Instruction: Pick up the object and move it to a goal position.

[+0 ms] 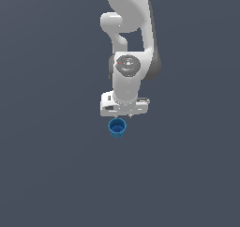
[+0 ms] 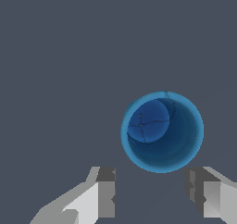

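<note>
Blue cup (image 1: 117,127) sits upright on the flat grey floor (image 1: 47,174), nearest thing to the exterior camera, roughly mid-scene. Mouth faces up, ribbed sides taper toward the base. Just behind and above it, the gripper (image 1: 124,115) hangs off the white arm (image 1: 127,71), which rises away toward the far side. In the wrist view the cup (image 2: 162,131) shows as a bright blue ring with a darker hollow (rounded base visible inside, off-centre). The gripper (image 2: 150,188) is spread wide, nothing between the fingers (image 2: 106,190); the gap looks about as wide as the cup. Fingers are clear of the rim, not touching. Cup lies just beyond the fingertips, shifted toward one finger rather than centred in the gap.
</note>
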You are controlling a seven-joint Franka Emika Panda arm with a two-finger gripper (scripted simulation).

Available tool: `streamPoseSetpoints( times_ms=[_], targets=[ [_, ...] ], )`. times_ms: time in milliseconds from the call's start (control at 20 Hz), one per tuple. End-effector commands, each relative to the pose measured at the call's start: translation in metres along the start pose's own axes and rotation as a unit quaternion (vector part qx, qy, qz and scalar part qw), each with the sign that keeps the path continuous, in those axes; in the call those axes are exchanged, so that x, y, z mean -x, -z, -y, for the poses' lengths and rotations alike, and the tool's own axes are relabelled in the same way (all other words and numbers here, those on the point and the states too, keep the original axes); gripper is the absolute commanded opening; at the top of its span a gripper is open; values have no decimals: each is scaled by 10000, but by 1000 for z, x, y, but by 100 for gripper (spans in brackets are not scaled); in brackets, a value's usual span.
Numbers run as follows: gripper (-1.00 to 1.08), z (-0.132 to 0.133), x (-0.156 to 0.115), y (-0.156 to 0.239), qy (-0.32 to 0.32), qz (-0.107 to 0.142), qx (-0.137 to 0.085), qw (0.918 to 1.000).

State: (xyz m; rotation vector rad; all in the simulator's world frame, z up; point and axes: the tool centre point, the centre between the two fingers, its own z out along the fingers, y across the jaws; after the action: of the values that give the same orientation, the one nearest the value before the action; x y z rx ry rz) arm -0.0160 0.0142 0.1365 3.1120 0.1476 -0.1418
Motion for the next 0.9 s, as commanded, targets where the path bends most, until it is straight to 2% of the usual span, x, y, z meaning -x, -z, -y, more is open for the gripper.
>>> streamPoseSetpoints(
  times_ms=[0,200,400,600,850],
  targets=[
    [28,3,2,-5,245,122,109,9996],
    [28,7,6,-14,786,401,361,9954],
    [28,11,10,-25,1473,780,698,9835],
    [28,13,15,-36,2235,1240,1101,9605],
    [28,11,19,-46,3102,1832,1610,9188]
  ],
)
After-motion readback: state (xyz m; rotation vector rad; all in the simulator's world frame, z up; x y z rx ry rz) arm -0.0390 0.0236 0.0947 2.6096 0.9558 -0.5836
